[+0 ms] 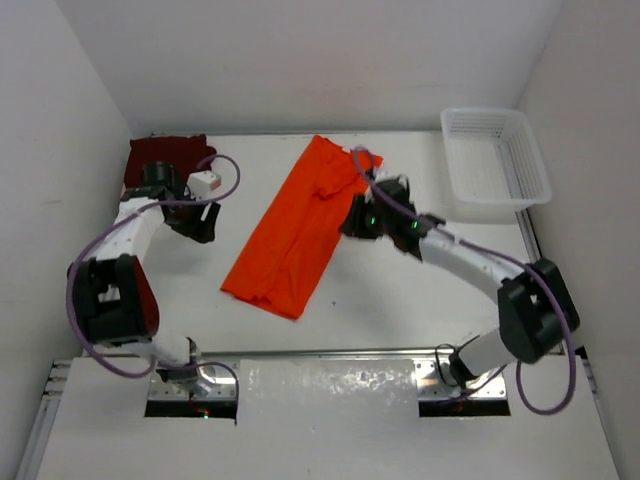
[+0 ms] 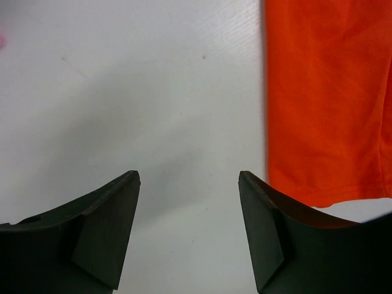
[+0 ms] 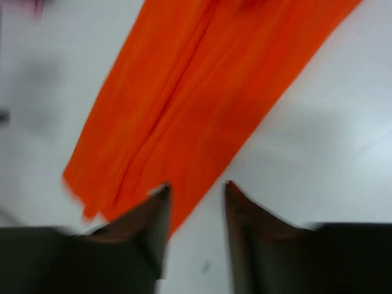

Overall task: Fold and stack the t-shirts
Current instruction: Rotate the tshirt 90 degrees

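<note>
White table [image 1: 400, 310], plain white walls [image 1: 320, 60] on three sides; metal rail [image 1: 330, 354] along near edge; even light.

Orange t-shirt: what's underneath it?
The orange t-shirt lies flat on the white table, which shows bare beside it. It looks folded lengthwise, so its own cloth lies beneath too. Anything else there is covered.

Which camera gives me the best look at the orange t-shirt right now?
Top external: the whole orange t-shirt shows, a long folded strip lying diagonally. Left wrist catches only one edge and corner; right wrist shows a blurred partial stretch.
</note>
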Robot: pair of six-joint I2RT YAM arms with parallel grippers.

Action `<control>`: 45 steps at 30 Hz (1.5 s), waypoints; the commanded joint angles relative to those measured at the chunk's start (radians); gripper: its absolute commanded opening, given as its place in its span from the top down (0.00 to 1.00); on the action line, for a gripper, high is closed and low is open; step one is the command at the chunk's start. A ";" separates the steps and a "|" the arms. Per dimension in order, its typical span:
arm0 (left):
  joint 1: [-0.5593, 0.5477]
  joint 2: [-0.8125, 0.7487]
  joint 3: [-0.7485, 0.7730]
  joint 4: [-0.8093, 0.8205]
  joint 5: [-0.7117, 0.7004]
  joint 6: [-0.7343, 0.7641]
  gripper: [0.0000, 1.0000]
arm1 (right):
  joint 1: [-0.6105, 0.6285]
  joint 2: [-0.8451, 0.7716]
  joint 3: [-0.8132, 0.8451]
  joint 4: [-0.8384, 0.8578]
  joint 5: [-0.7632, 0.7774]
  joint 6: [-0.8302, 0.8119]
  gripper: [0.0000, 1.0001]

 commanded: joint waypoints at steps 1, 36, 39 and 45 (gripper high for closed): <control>-0.007 -0.095 -0.050 0.085 0.009 -0.030 0.37 | 0.084 -0.041 -0.319 0.207 -0.073 0.321 0.78; -0.013 -0.344 -0.156 0.042 0.084 -0.070 0.36 | 0.425 0.312 -0.649 0.875 -0.082 0.840 1.00; -0.045 -0.339 -0.140 0.038 0.121 -0.052 0.37 | 0.386 0.243 -0.719 0.825 -0.136 0.766 1.00; -0.324 -0.346 -0.148 0.093 0.063 0.026 0.37 | 0.297 0.090 -0.886 0.707 -0.256 0.620 1.00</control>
